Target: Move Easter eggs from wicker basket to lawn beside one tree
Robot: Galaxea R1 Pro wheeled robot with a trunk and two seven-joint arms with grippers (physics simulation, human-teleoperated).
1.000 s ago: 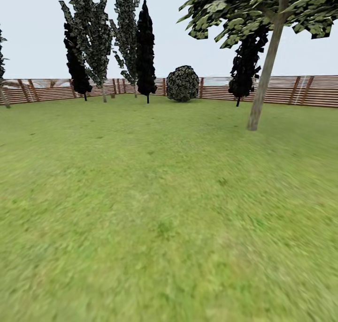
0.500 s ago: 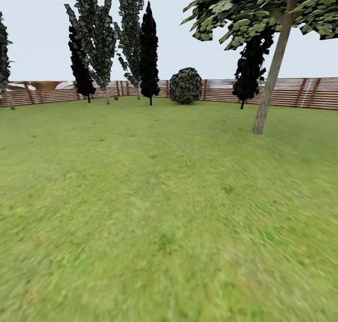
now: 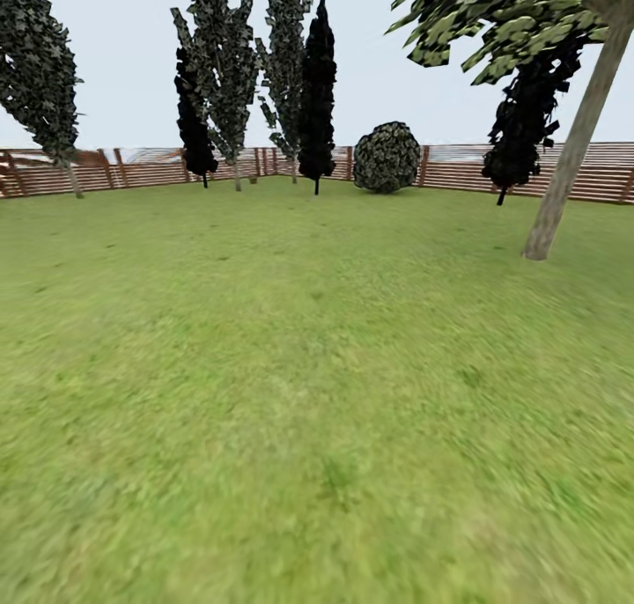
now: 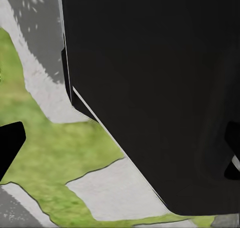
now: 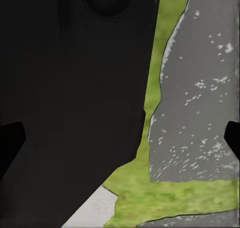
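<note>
The lawn spreads wide and green ahead of me. A tree with a leaning grey-brown trunk and a leafy crown stands at the right, on the grass. The three Easter eggs and the wicker basket are out of view. My left gripper is open, its black fingertips wide apart with nothing between them. My right gripper is also open and empty, its fingertips at the picture's sides. Both hang low beside my black body, over grass and stone.
A wooden slat fence closes the far side. Before it stand tall dark cypresses, a round bush and another dark tree at the far left. Grey paving stones lie in the grass under the grippers.
The whole head picture has slid to the right, so the camera has turned left. A dark tree has come into view at the far left.
</note>
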